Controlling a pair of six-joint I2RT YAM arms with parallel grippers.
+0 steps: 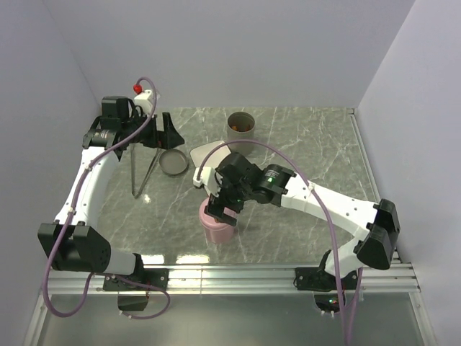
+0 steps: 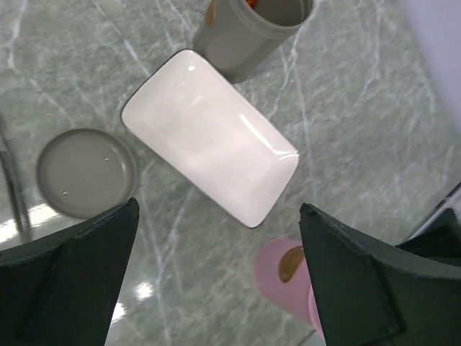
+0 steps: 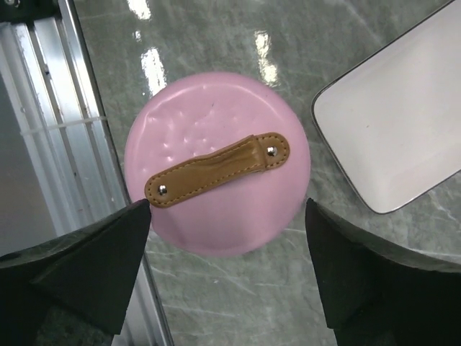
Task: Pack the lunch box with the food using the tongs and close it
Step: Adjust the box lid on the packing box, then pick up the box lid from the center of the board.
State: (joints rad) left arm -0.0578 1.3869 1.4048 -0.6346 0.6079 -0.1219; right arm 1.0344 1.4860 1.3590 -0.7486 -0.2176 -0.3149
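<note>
Food in small orange-brown fried pieces [image 1: 243,127] lies inside the dark grey cylindrical lunch box [image 2: 245,40], which stands uncovered at the far side of the grey marble table [image 1: 310,151]. Its round grey lid [image 1: 173,163] rests flat on the table, just beside the long slim silver metal tongs [image 1: 145,173]. A white rectangular tray [image 2: 209,140] lies between lid and lunch box. The left gripper [image 2: 217,216] hangs to the left of the tray, jaws spread wide and holding nothing. The right gripper [image 3: 227,209], jaws likewise apart, hovers over a pink canister's lid [image 3: 216,108] with a brown strap [image 3: 216,169].
</note>
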